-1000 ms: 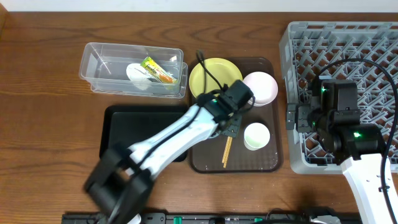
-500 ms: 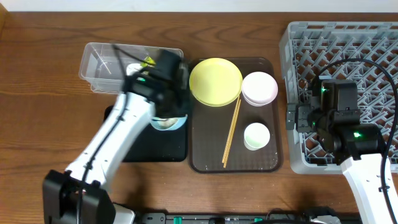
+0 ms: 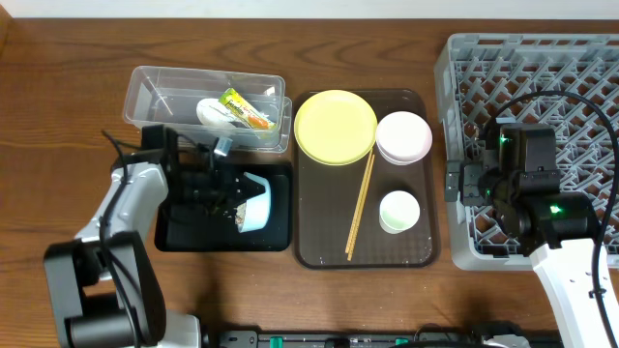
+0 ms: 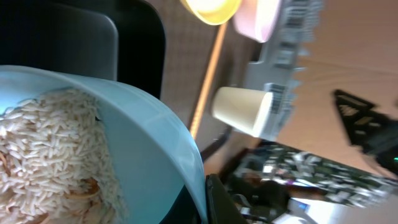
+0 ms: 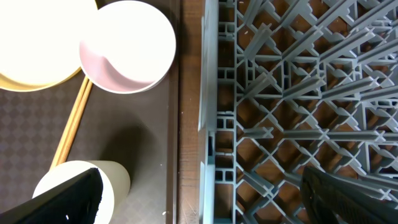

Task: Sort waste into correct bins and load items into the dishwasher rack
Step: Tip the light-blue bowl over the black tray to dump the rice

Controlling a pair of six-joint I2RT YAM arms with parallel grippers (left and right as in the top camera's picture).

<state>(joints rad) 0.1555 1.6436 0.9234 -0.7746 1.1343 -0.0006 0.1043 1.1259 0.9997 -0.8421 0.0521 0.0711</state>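
Dishwasher rack (image 3: 542,58): grey, far right; the right gripper (image 5: 205,199) hangs over its left wall, fingers spread wide, holding nothing.
Black tray (image 3: 179,232): lies under the tipped bowl (just beside the clear tub (image 3: 140,97)).
Light blue bowl (image 3: 256,201): on its side above that tray, gripped by the left gripper (image 3: 230,193), rice (image 4: 50,143) inside.

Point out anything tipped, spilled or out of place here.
The blue bowl is tipped on its side over the black tray, gripped by the left pincer, with rice inside. Nothing else looks odd.
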